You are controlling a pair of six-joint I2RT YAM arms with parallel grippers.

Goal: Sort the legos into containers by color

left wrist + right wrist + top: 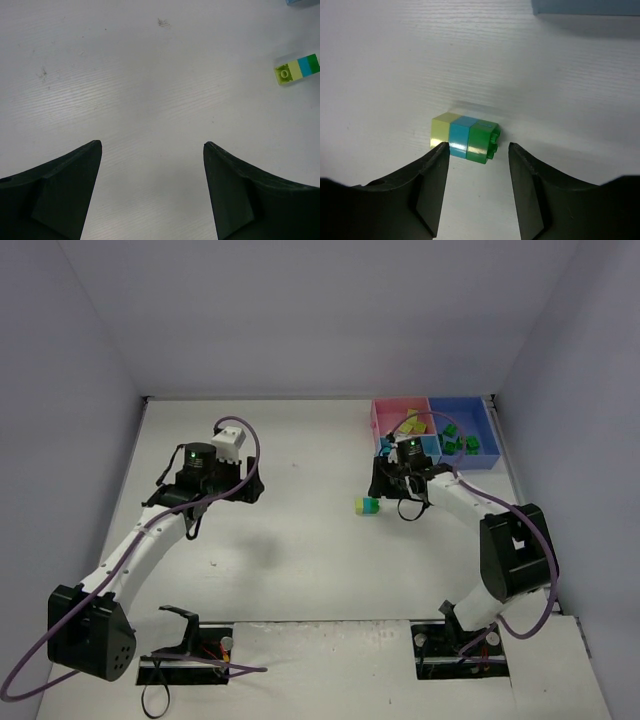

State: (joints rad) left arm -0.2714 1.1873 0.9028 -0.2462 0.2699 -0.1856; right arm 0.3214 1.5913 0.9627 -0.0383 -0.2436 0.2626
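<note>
- Table [125,75] is all that shows between the fingers of your left gripper [152,145]. Its jaws are spread wide and hold nothing. The three-colour stack [297,68] shows at its 2 o'clock, well apart.
- Your right gripper [477,150] has its jaws partly apart and grips nothing. The stack lies on its side just beyond the fingertips, toward 12 o'clock. One fingertip [440,155] overlaps the yellow-green corner in the wrist view, and you cannot tell whether it touches.
- The stack is a yellow-green, a cyan and a green brick pressed together in a row, with studs poking out of the green end. Seen from overhead, it sits near the containers [430,412], at about their 8 o'clock.
- As a judgement on handling, expect it to be very light, hard and glossy. It will likely skid if nudged and could squirt out of a slanted pinch.
- Take it square across the flat long sides, on one end brick. That leaves the other end free for your left gripper to pull, since the press-fit has to be broken before any colour can be sorted.
- The containers stand at 1 o'clock on the table.
  - The pink tray [380,412] holds yellow-green legos [410,426].
  - The darker blue tray [475,410] holds green legos [460,440].
  - The light blue tray [434,444] is partly hidden behind the right wrist.
</note>
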